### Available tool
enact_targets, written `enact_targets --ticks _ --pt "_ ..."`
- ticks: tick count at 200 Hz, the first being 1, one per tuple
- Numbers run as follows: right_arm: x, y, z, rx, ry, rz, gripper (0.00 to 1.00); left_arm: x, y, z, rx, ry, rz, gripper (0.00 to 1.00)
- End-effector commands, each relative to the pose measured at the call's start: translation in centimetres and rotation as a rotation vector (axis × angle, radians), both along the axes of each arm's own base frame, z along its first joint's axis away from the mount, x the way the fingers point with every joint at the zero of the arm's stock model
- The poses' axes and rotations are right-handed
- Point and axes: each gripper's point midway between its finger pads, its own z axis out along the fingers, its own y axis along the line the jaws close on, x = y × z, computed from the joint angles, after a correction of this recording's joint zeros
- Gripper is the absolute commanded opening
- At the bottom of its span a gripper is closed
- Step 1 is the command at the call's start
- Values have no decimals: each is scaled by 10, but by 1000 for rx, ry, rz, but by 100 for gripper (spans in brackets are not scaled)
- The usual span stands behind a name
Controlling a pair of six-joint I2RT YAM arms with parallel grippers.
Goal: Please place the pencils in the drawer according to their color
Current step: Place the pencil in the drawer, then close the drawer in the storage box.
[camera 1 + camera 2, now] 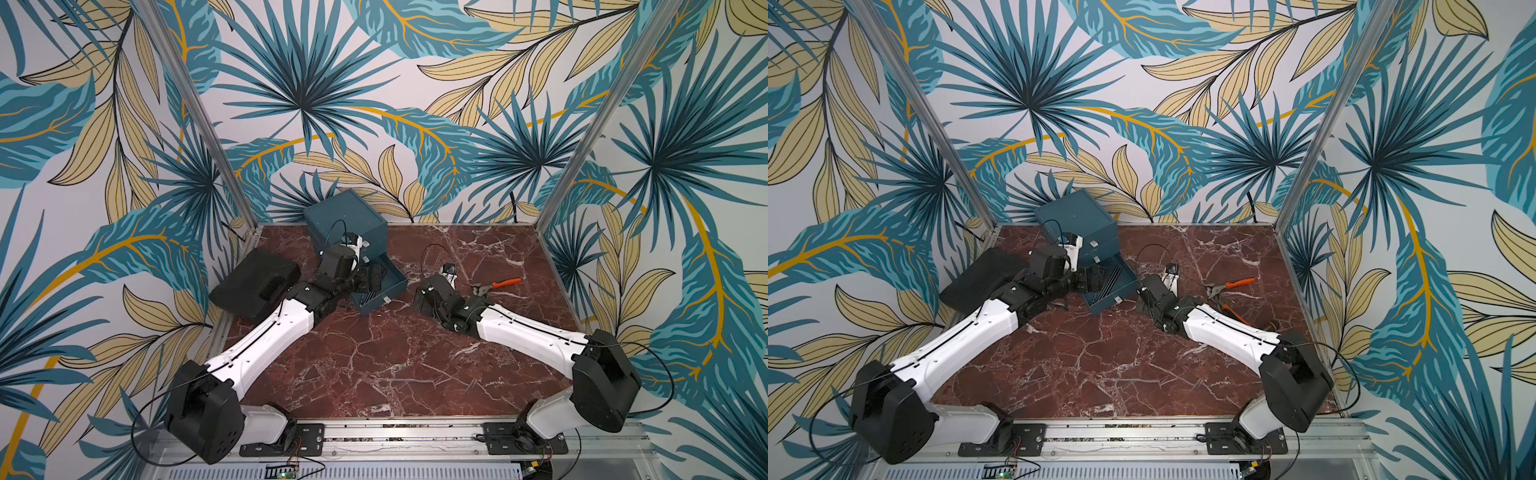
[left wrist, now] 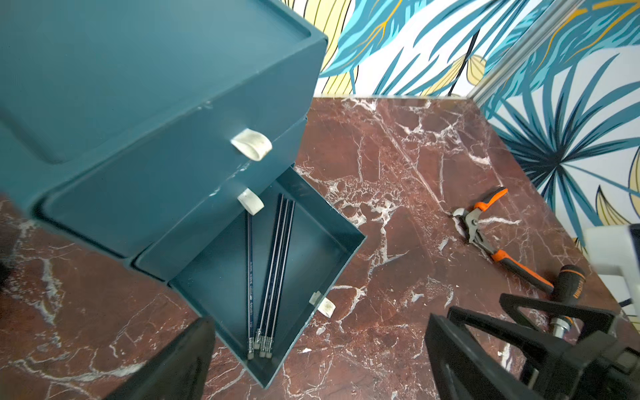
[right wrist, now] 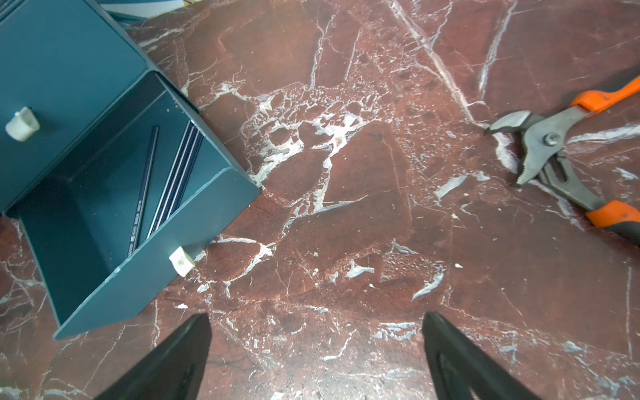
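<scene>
The dark teal drawer chest (image 1: 345, 220) (image 1: 1075, 220) stands at the back left of the marble table. Its bottom drawer (image 2: 346, 263) (image 3: 156, 277) is pulled out, and the two above it look pushed in. Several black pencils (image 2: 273, 270) (image 3: 176, 183) lie lengthwise in the open drawer, one slightly apart (image 2: 249, 270). My left gripper (image 1: 368, 280) (image 2: 318, 322) hangs open above the drawer's front corner, holding nothing. My right gripper (image 1: 422, 301) (image 3: 316, 316) is open over bare table just right of the drawer, also empty.
Orange-handled pliers (image 1: 496, 286) (image 3: 554, 149) lie on the table right of my right gripper. A black and orange tool handle (image 2: 571, 285) lies near them, partly under the right arm. A flat black case (image 1: 255, 286) leans at the left wall beside the left arm.
</scene>
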Motion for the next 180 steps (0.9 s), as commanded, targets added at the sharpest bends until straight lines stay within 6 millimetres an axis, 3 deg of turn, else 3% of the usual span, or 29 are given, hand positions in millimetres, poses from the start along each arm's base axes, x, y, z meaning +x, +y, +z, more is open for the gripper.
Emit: enact_targets --ticks 1,52,133,180 --pt "-4 3 0 15 3 36 99 -3 17 27 -67 -121 82 100" --pt "-3 17 -3 43 20 92 99 -30 57 33 -83 -215 215 100" --pt "-6 44 -20 33 70 196 90 -75 134 -7 -92 -238 530 100" --pt "-7 72 -38 -14 109 285 80 -95 156 -39 -113 -216 621 100"
